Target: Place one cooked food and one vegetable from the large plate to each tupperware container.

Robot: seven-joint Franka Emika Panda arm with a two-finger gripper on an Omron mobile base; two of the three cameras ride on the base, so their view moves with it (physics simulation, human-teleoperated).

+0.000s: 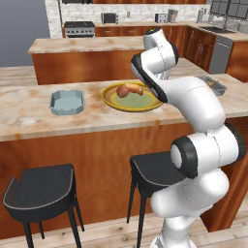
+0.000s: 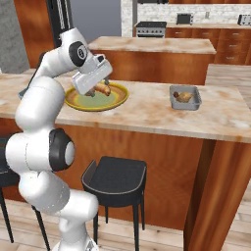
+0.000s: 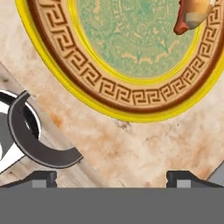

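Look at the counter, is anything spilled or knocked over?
Nothing stands out. The plate sits flat with its food on it, the blue tray is upright and empty, and the grey tray holds food inside its rim. The counter shows no spills.

No readable text, labels or numbers — large plate (image 3: 131, 94) rim bears only a Greek-key pattern

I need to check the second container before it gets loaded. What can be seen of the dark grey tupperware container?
The dark grey tupperware container is a shallow rectangular open tray with a flat rim, plastic-looking. It sits flat on the marble counter, to the right of the large plate and apart from it. Inside lie a brown food piece and a small dark red one; what they are is unclear.
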